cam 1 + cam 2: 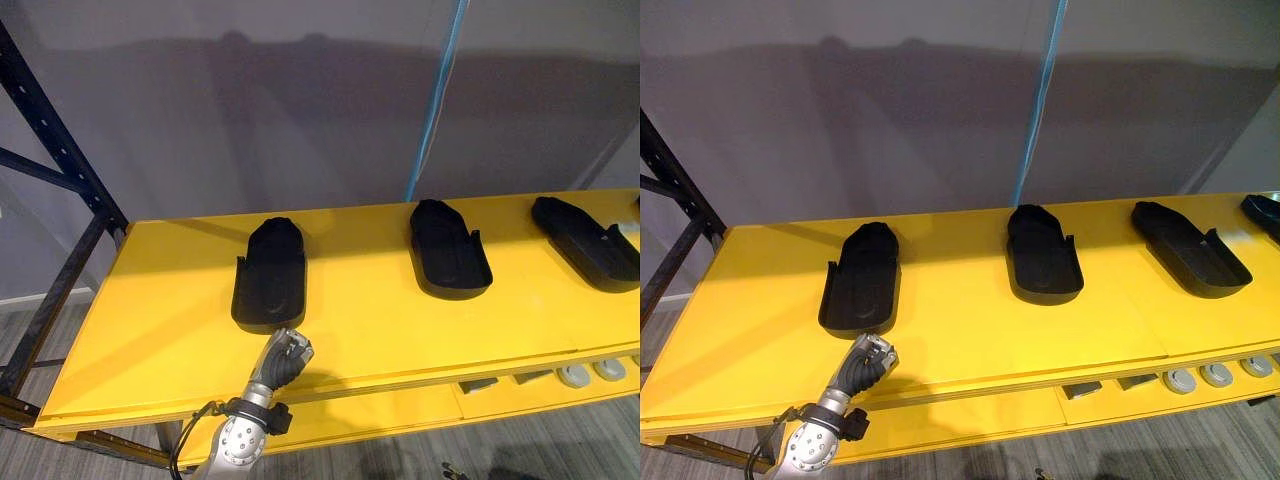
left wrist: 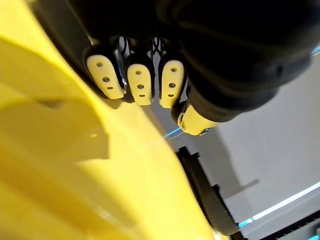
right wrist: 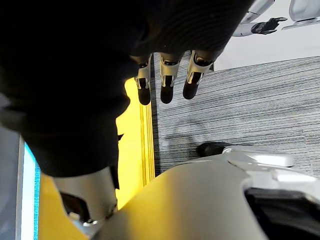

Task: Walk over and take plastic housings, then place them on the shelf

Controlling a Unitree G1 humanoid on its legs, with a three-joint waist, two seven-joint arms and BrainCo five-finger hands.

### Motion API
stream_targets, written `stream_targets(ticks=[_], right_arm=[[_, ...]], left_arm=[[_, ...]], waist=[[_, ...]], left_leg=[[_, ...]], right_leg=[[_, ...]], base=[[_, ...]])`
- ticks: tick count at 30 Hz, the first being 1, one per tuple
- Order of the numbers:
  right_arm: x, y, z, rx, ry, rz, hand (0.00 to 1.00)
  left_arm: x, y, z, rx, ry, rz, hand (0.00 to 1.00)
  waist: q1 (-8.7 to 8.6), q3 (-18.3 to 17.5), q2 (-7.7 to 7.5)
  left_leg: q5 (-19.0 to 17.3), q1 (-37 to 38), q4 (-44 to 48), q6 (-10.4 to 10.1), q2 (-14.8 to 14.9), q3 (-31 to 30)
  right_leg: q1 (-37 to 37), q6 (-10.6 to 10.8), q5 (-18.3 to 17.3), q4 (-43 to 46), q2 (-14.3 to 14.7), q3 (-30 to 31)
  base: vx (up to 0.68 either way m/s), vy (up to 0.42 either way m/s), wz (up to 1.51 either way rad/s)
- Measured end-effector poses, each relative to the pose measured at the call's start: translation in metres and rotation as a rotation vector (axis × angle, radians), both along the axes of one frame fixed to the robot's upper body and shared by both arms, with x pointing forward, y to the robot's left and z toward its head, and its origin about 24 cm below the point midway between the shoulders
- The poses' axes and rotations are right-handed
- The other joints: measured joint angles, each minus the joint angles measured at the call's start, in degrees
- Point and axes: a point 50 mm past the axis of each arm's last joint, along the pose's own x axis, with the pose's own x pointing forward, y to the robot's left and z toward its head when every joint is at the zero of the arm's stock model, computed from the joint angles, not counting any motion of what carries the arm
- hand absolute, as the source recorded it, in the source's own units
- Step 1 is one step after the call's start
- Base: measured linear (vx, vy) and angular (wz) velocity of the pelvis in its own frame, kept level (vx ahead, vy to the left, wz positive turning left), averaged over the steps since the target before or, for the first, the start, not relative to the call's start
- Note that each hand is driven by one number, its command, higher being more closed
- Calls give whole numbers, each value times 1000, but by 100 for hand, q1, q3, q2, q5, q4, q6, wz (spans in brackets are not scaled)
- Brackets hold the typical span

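Left hand (image 1: 287,356), fingers curled on nothing, just beside near end of nearest housing (image 1: 270,275); I judge reach goes forward along its long axis.

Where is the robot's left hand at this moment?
In the left eye view the left hand is at the front edge of the yellow shelf, fingers curled, just in front of the leftmost black housing.

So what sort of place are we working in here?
Probably a factory or warehouse storage area: a yellow shelf on dark steel racking, with black plastic housings laid out in a row.
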Motion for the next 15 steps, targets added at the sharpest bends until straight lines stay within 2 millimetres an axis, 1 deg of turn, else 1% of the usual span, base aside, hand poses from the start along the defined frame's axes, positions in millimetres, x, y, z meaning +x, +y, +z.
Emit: stream_targets(ticks=[6, 9, 15], right_arm=[[0, 0, 0, 0, 0, 0, 0], [0, 0, 0, -1, 0, 0, 0], [0, 0, 0, -1, -4, 0, 0]], left_arm=[[-1, 4, -10, 48, 35, 20, 100], [0, 7, -11, 85, 32, 41, 100], [10, 10, -10, 124, 9, 71, 100]], waist=[[-1, 0, 0], [0, 0, 0], [-9, -2, 0]], left_leg=[[-2, -5, 0, -1, 1, 0], [-5, -20, 0, -3, 1, 2], [-23, -37, 0, -19, 1, 30]], right_leg=[[-1, 1, 0, -14, 0, -2], [0, -3, 7, -55, 0, -3], [-15, -6, 14, -98, 3, 12]], base=[[0, 0, 0], [0, 0, 0], [-1, 0, -1]])
